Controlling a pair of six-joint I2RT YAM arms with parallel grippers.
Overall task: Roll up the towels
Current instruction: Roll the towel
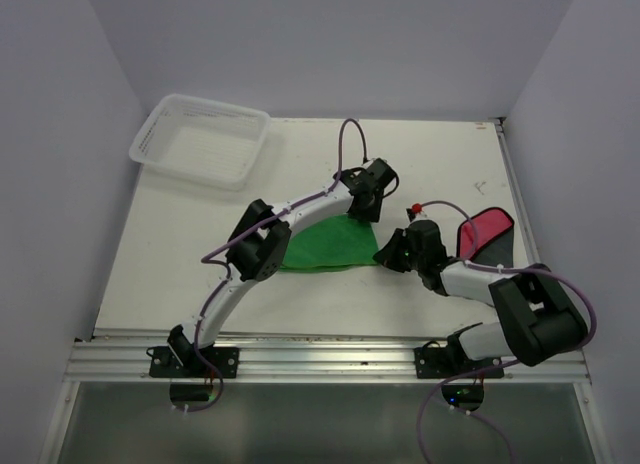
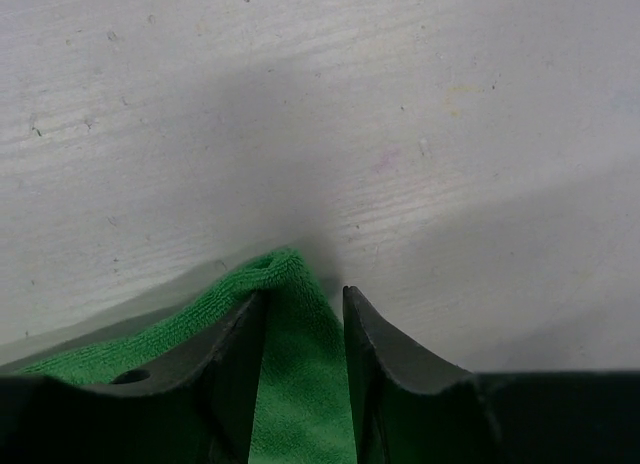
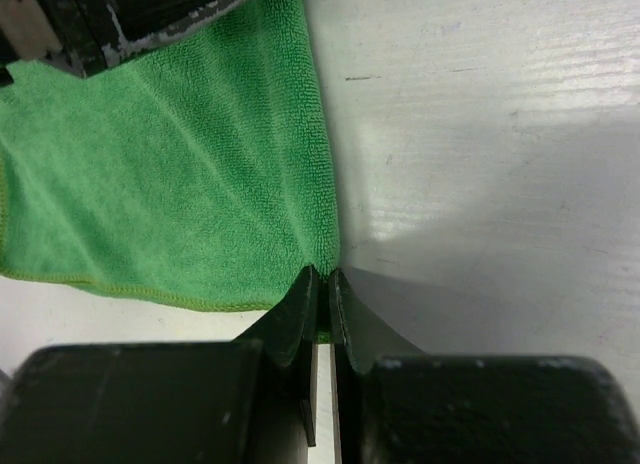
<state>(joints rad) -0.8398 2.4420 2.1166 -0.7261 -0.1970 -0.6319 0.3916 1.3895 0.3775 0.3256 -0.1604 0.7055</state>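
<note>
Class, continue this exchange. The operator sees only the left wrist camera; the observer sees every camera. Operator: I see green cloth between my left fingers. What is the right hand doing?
Observer: The right hand is shut on a different corner of the green towel.
Operator: Where is the second towel?
Observer: The red towel lies beside the right arm, near the right edge of the table.
Operator: Is anything else out there?
Observer: A white basket sits at the far left corner, with nothing in it.
</note>
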